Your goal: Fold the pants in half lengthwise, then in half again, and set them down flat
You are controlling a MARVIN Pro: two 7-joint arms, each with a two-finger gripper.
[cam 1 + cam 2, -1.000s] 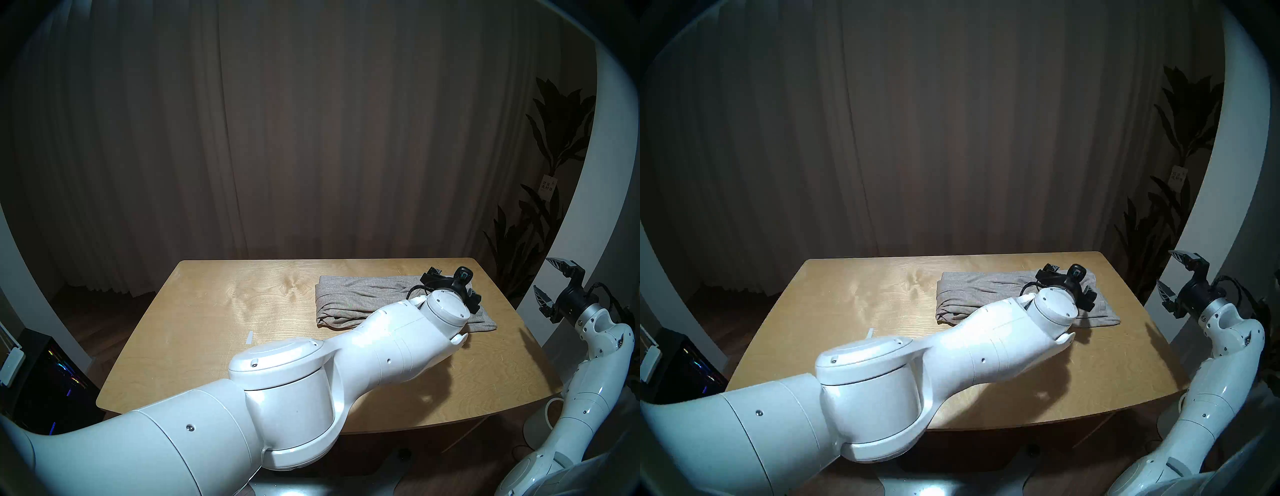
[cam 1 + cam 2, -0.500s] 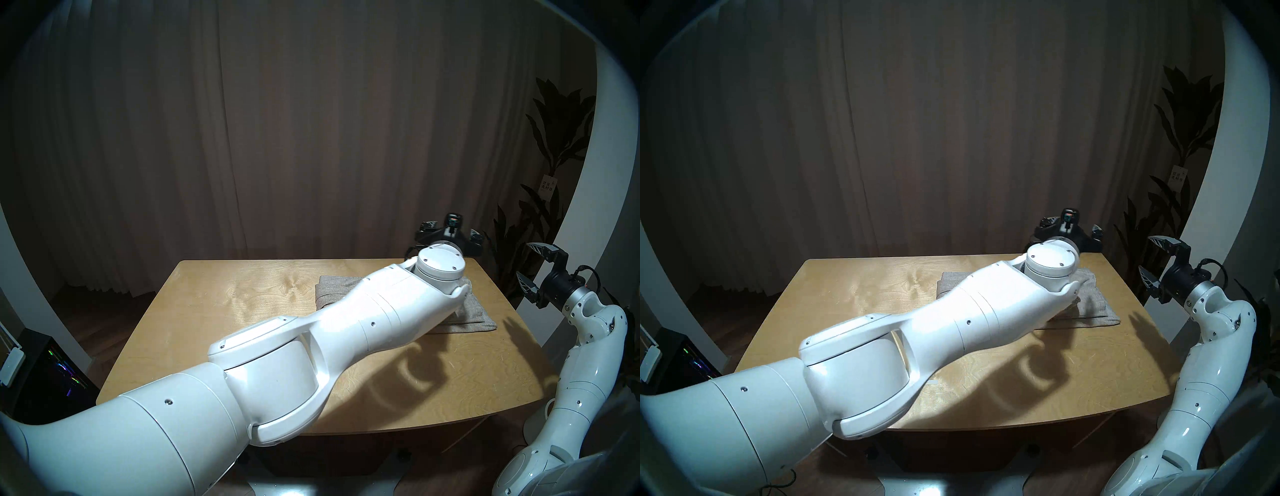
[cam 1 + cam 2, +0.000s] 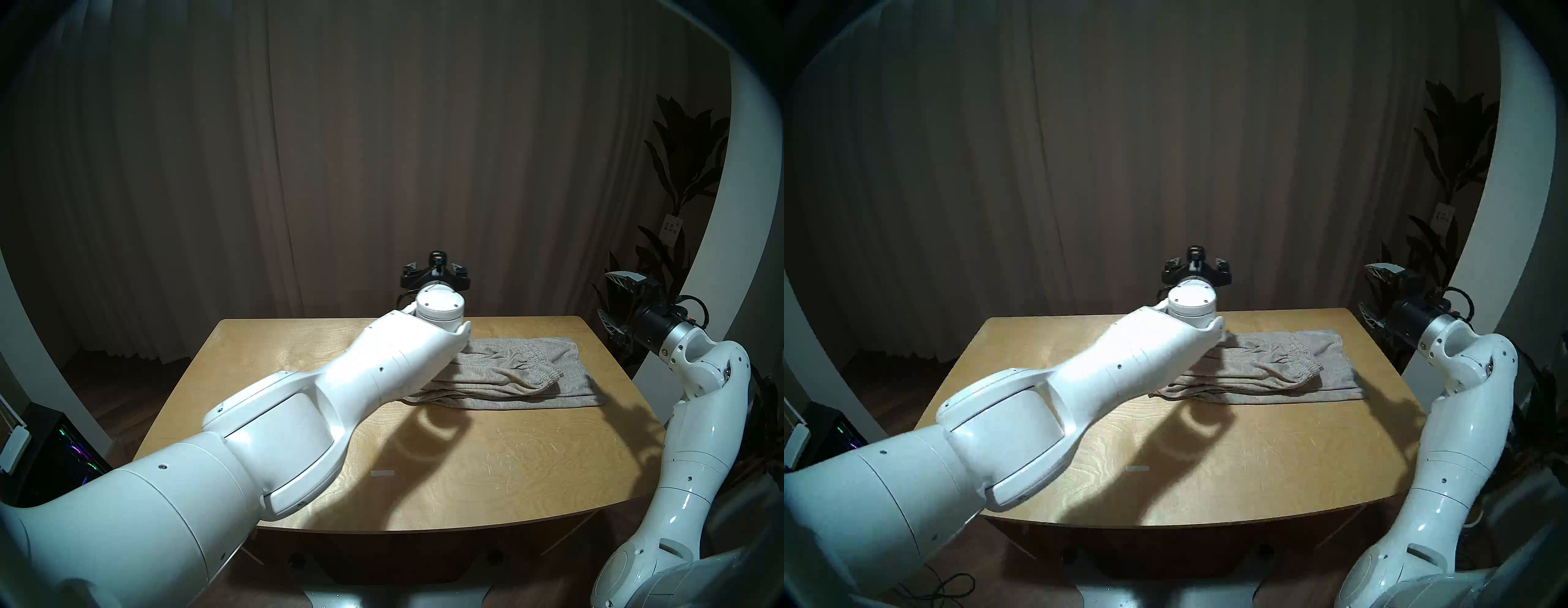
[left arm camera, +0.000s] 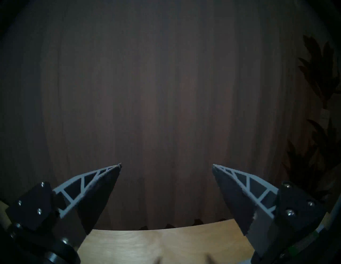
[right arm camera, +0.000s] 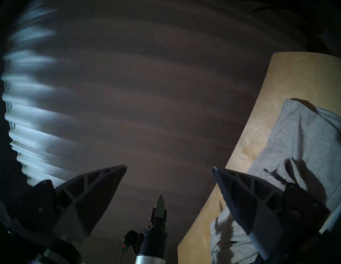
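The grey pants (image 3: 509, 373) lie folded flat on the back right of the wooden table (image 3: 297, 361), with the gathered waistband on top; they also show in the other head view (image 3: 1272, 369) and in the right wrist view (image 5: 304, 147). My left gripper (image 3: 435, 269) (image 3: 1197, 269) is open and empty. It is raised above the table's far edge, behind the pants, and its forearm covers their left end. In its own view the left gripper (image 4: 166, 166) faces the curtain. My right gripper (image 3: 606, 295) (image 3: 1365, 286) (image 5: 168, 167) is open and empty, off the table's right edge.
A small white tape mark (image 3: 382, 473) lies on the table near the front. A dark curtain (image 3: 382, 170) hangs behind. A plant (image 3: 679, 170) stands at the back right. A black box with coloured lights (image 3: 63, 458) sits on the floor at left.
My left gripper has risen off the right end of the pants and swung left to the table's far edge, uncovering the waistband. My right gripper has shifted a little left and up.
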